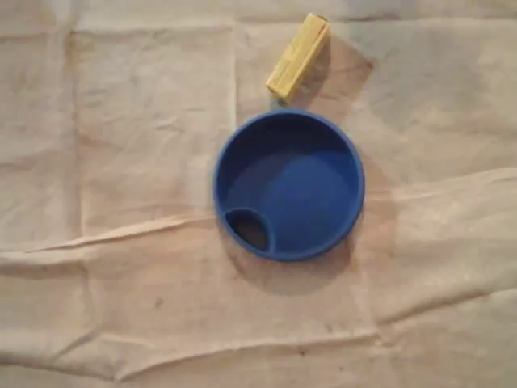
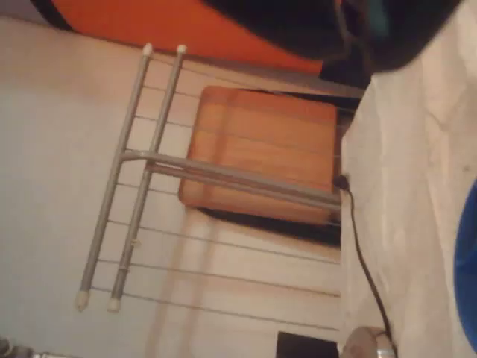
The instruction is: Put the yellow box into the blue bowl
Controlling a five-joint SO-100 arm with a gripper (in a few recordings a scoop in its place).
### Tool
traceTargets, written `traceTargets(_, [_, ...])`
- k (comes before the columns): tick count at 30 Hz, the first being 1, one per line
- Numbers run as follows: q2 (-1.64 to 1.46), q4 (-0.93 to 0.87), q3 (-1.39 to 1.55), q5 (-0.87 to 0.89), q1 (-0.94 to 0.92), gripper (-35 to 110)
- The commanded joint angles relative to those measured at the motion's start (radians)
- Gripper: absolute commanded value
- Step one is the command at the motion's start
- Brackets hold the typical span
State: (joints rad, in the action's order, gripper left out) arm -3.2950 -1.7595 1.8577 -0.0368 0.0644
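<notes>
Gripper: I cannot tell whether it is open or closed; no fingers can be made out. A dark blurred shape (image 2: 387,30) crosses the top right of the wrist view, and what it is cannot be told.
Bowl: blue and round, it sits on the cloth near the middle of the overhead view (image 1: 307,194). It is empty. A small oval pocket (image 1: 249,229) lies inside its lower left rim. In the wrist view a blue sliver (image 2: 468,276) of it shows at the right edge.
Box: yellow, long and narrow (image 1: 297,55). It lies flat on the cloth just above the bowl's upper rim in the overhead view, outside the bowl. It sits on a slant, with its lower end toward the rim and its upper end up and to the right. Whether that lower end touches the rim I cannot tell.
Cloth: pale and creased (image 1: 121,162), it spreads on all sides of the bowl and covers the desk.
Cable: black (image 2: 365,261), it runs along the cloth's edge, left of the bowl in the wrist view.
Stool: it has a wooden seat (image 2: 261,153), behind the grey metal bars of a clothes drying rack. It stands on the floor well left of the bowl in the wrist view, and that picture lies on its side.
Orange shape: blurred (image 2: 149,22), it sits at the top edge, beyond the stool from the bowl.
</notes>
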Motion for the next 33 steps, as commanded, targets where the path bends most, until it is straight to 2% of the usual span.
traceTargets(1, [-0.041,0.0,-0.003,0.012,-0.003,0])
traceTargets(33, [-0.041,0.0,-0.003,0.011,0.008,0])
